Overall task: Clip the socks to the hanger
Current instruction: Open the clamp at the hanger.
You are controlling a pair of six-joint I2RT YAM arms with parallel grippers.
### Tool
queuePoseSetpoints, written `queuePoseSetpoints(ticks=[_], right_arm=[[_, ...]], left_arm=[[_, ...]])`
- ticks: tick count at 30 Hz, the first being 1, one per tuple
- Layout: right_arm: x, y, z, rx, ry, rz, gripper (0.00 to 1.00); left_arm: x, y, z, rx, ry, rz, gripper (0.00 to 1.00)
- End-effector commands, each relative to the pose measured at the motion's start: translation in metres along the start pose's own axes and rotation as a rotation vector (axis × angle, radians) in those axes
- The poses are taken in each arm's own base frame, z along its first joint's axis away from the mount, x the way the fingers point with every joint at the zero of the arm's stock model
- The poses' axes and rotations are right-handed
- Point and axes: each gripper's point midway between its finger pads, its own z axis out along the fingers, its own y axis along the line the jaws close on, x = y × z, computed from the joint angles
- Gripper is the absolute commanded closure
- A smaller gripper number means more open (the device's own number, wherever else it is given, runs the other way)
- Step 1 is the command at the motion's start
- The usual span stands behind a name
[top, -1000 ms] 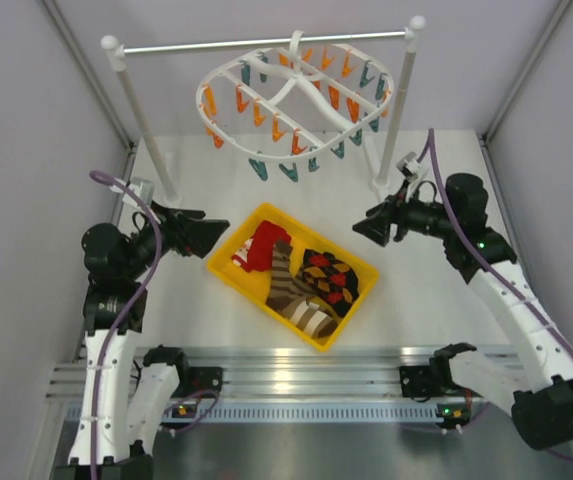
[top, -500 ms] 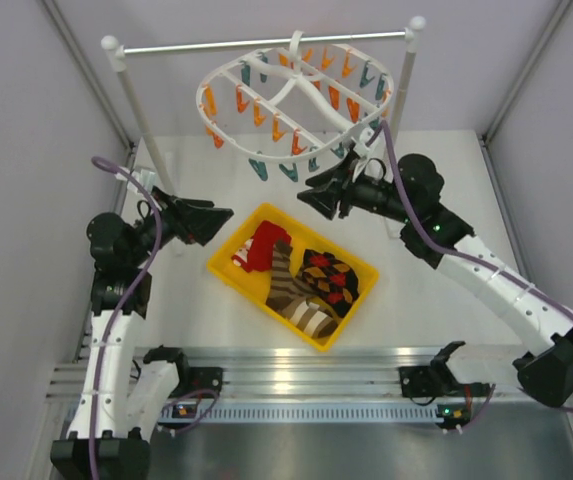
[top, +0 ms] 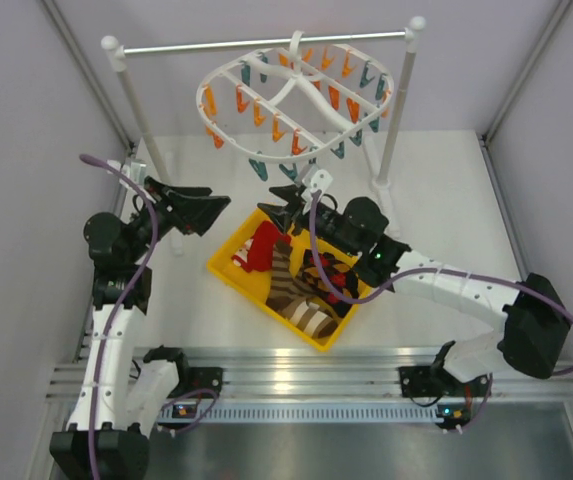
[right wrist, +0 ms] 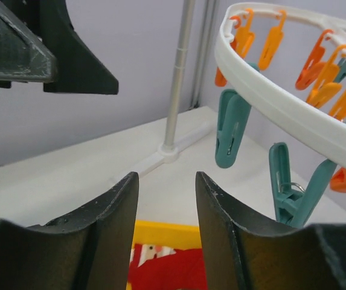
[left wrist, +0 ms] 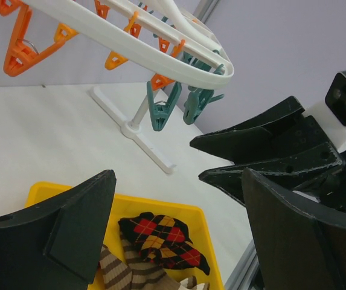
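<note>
The red socks (top: 258, 247) with white Santa patterns lie at the far-left end of a yellow bin (top: 256, 302); they also show in the right wrist view (right wrist: 166, 266). The white round hanger (top: 296, 95) with orange and teal clips hangs from the rail above and behind the bin, and shows in both wrist views (left wrist: 160, 42) (right wrist: 269, 96). My right gripper (top: 274, 206) (right wrist: 165, 178) is open and empty, high above the bin's far corner, over the red socks. My left gripper (top: 221, 208) (left wrist: 177, 175) is open and empty, left of the bin, close to the right gripper.
A brown-and-cream striped sock (top: 288, 290) and a dark argyle sock (left wrist: 160, 238) share the bin. The white-and-metal rail stand (top: 266, 42) holds the hanger; its feet (top: 381, 185) rest on the table behind the bin. Grey walls enclose the table.
My right arm has swung from the right side of the table leftward to the bin's far corner. My left gripper has risen slightly and turned toward the bin.
</note>
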Motion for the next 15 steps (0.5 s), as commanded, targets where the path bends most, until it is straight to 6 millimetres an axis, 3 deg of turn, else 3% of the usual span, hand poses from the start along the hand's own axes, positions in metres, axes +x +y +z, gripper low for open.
queuePoseSetpoints(ticks=[1, 7, 15], right_arm=[[-0.046, -0.015, 0.005, 0.103, -0.234, -0.14, 0.57], [-0.04, -0.021, 0.003, 0.146, -0.292, -0.176, 0.53], [-0.028, -0.024, 0.02, 0.137, -0.294, -0.159, 0.53]], left_arm=[[-0.021, -0.015, 0.003, 0.052, -0.069, 0.069, 0.09], [-0.029, -0.017, 0.006, 0.068, -0.079, 0.106, 0.09], [-0.019, -0.007, 0.008, 0.066, -0.056, 0.123, 0.09]])
